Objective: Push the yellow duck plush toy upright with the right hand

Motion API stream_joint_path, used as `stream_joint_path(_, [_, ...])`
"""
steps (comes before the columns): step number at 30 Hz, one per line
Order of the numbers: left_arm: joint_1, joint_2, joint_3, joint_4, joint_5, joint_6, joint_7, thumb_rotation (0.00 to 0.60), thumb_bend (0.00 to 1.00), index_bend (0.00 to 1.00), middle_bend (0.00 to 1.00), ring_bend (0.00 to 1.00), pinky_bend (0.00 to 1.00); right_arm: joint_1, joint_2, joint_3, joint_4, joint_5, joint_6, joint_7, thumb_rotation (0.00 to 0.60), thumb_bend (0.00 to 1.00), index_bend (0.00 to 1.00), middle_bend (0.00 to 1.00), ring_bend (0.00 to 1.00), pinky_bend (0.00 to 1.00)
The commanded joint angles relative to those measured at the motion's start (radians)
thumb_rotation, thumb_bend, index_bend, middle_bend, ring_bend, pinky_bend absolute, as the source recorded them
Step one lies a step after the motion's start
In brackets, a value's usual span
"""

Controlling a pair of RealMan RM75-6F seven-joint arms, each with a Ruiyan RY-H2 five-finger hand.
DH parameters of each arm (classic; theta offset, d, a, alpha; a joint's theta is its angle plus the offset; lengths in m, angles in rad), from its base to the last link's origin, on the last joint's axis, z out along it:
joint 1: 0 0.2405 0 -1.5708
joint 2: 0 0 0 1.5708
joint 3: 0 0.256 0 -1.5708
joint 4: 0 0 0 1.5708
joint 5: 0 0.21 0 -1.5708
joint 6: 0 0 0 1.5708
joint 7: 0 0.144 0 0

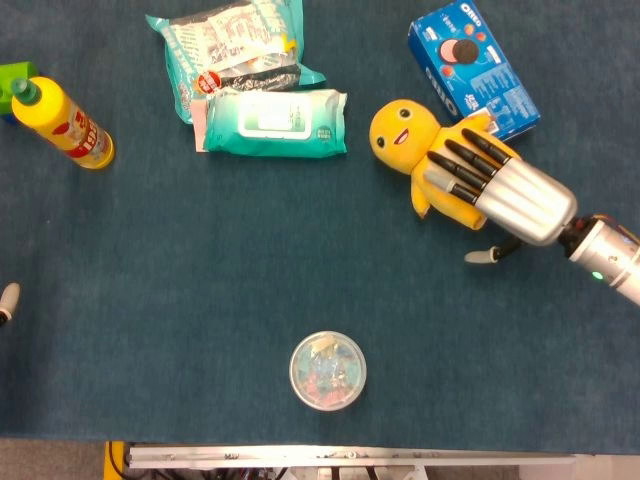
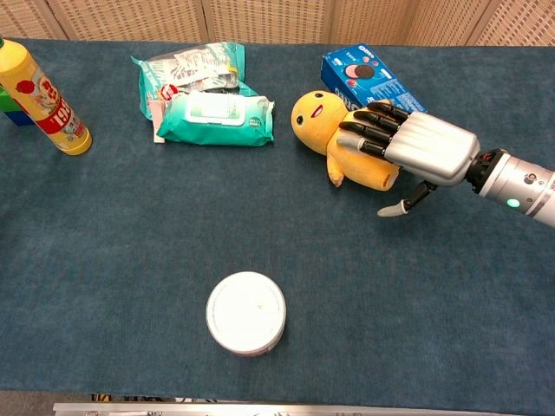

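Note:
The yellow duck plush toy (image 1: 402,132) (image 2: 317,114) lies on the blue table, head toward the left, body angled down to the right. My right hand (image 1: 503,192) (image 2: 418,147) rests flat on the toy's body, dark fingers stretched across it and thumb hanging apart below. It grips nothing. The hand hides much of the duck's body. Only a small tip of my left hand (image 1: 8,300) shows at the left edge of the head view, and its pose is unclear.
A blue Oreo box (image 1: 475,62) (image 2: 364,76) lies just behind the duck and hand. A wipes pack (image 1: 275,122) and a snack bag (image 1: 230,45) lie left of the duck. A yellow bottle (image 1: 62,122) is far left, a round lidded tub (image 1: 327,370) near the front.

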Motion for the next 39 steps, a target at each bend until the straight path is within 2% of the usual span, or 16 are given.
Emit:
stream_joint_path(1, [0.0, 0.0, -0.001, -0.001, 0.0, 0.001, -0.001, 0.6, 0.26, 0.17, 0.17, 0.15, 0.1, -0.003, 0.009, 0.009, -0.008, 0.006, 0.016, 0.005, 0.158, 0.0, 0.0, 0.0, 0.0, 0.0])
stream_joint_path(7, [-0.002, 0.004, -0.001, -0.006, 0.002, 0.001, -0.002, 0.6, 0.26, 0.17, 0.17, 0.15, 0.1, -0.014, 0.058, 0.04, -0.086, 0.02, 0.088, 0.011, 0.177, 0.0, 0.0, 0.0, 0.0, 0.0])
stream_joint_path(12, [-0.004, 0.008, -0.003, -0.005, 0.002, 0.0, -0.005, 0.6, 0.26, 0.17, 0.17, 0.15, 0.1, -0.049, 0.151, 0.067, -0.215, 0.05, 0.141, -0.014, 0.189, 0.0, 0.0, 0.0, 0.0, 0.0])
stream_joint_path(14, [-0.006, 0.009, -0.004, -0.005, 0.005, 0.0, -0.006, 0.6, 0.26, 0.17, 0.17, 0.15, 0.1, -0.074, 0.196, 0.079, -0.277, 0.072, 0.161, -0.03, 0.22, 0.0, 0.0, 0.0, 0.0, 0.0])
stream_joint_path(16, [-0.007, 0.008, -0.004, -0.004, 0.008, 0.001, -0.008, 0.6, 0.26, 0.17, 0.17, 0.15, 0.1, -0.099, 0.235, 0.091, -0.328, 0.097, 0.178, -0.046, 0.29, 0.0, 0.0, 0.0, 0.0, 0.0])
stream_joint_path(17, [-0.008, 0.009, -0.004, -0.004, 0.009, 0.0, -0.01, 0.6, 0.26, 0.17, 0.17, 0.15, 0.1, -0.121, 0.262, 0.099, -0.367, 0.121, 0.184, -0.058, 0.354, 0.0, 0.0, 0.0, 0.0, 0.0])
stream_joint_path(19, [-0.01, 0.009, -0.005, -0.003, 0.01, 0.0, -0.011, 0.6, 0.26, 0.17, 0.17, 0.15, 0.1, -0.152, 0.31, 0.105, -0.43, 0.156, 0.184, -0.085, 0.528, 0.0, 0.0, 0.0, 0.0, 0.0])
stream_joint_path(21, [-0.011, 0.01, -0.005, -0.002, 0.012, 0.0, -0.012, 0.6, 0.26, 0.17, 0.17, 0.15, 0.1, -0.189, 0.365, 0.111, -0.506, 0.2, 0.183, -0.108, 0.599, 0.0, 0.0, 0.0, 0.0, 0.0])
stream_joint_path(23, [-0.014, 0.011, -0.005, -0.001, 0.014, -0.003, -0.013, 0.6, 0.26, 0.17, 0.17, 0.15, 0.1, -0.226, 0.413, 0.117, -0.574, 0.234, 0.197, -0.119, 0.6, 0.0, 0.0, 0.0, 0.0, 0.0])
stream_joint_path(28, [-0.019, 0.01, -0.005, 0.002, 0.019, -0.007, -0.012, 0.6, 0.26, 0.17, 0.17, 0.15, 0.1, -0.277, 0.46, 0.124, -0.637, 0.27, 0.224, -0.112, 0.6, 0.0, 0.0, 0.0, 0.0, 0.0])
stream_joint_path(32, [-0.028, 0.007, -0.004, 0.006, 0.025, -0.018, -0.006, 0.6, 0.26, 0.17, 0.17, 0.15, 0.1, -0.37, 0.513, 0.123, -0.703, 0.338, 0.263, -0.062, 0.6, 0.0, 0.0, 0.0, 0.0, 0.0])
stream_joint_path(39, [-0.032, 0.008, 0.0, 0.001, 0.034, -0.018, -0.003, 0.6, 0.26, 0.17, 0.17, 0.15, 0.1, -0.466, 0.548, 0.125, -0.729, 0.385, 0.297, -0.003, 0.6, 0.0, 0.0, 0.0, 0.0, 0.0])
